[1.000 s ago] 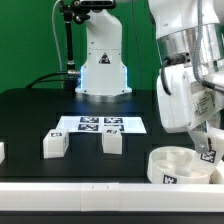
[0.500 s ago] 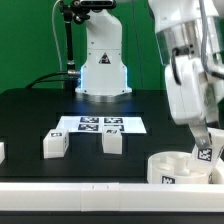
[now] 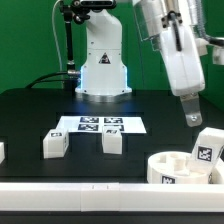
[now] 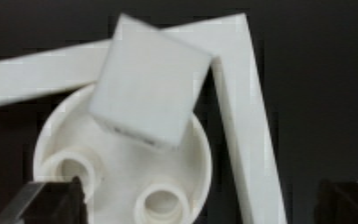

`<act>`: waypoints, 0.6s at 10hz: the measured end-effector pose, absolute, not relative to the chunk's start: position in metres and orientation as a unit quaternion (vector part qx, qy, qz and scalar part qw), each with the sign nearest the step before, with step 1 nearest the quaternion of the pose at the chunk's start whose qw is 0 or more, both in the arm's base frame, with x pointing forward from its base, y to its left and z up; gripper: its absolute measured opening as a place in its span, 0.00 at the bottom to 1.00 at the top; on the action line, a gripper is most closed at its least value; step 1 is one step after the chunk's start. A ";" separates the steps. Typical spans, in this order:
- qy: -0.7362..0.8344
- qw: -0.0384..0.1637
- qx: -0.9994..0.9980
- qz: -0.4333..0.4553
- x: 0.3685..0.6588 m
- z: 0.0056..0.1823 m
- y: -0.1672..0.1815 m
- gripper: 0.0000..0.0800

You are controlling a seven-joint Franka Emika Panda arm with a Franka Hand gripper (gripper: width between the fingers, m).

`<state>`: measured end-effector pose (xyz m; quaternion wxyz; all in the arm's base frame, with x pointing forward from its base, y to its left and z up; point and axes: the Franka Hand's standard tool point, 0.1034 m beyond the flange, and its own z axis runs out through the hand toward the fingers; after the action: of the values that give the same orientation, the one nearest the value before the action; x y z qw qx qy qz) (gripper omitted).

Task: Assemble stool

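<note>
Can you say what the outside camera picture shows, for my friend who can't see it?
The robot's open gripper hangs above a white stool leg that sticks up, tilted, from the round white seat at the exterior view's right. A second leg and a third leg stand on the black table, beside the marker board.

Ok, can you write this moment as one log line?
end effector: open, above seat | leg: standing in seat, not held | other legs: two, loose on table
</note>
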<state>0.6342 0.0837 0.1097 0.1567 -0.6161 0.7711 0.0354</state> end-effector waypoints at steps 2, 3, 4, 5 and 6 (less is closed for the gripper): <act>0.771 0.156 -0.616 0.035 0.634 0.109 0.084 0.81; 0.771 0.156 -0.616 0.036 0.634 0.109 0.084 0.81; 0.749 0.156 -0.643 0.030 0.632 0.108 0.080 0.81; 0.719 0.151 -0.678 0.023 0.626 0.103 0.067 0.81; 0.694 0.148 -0.705 0.014 0.620 0.101 0.047 0.81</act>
<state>0.6198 0.0474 0.1005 0.1482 -0.7049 0.6935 0.0136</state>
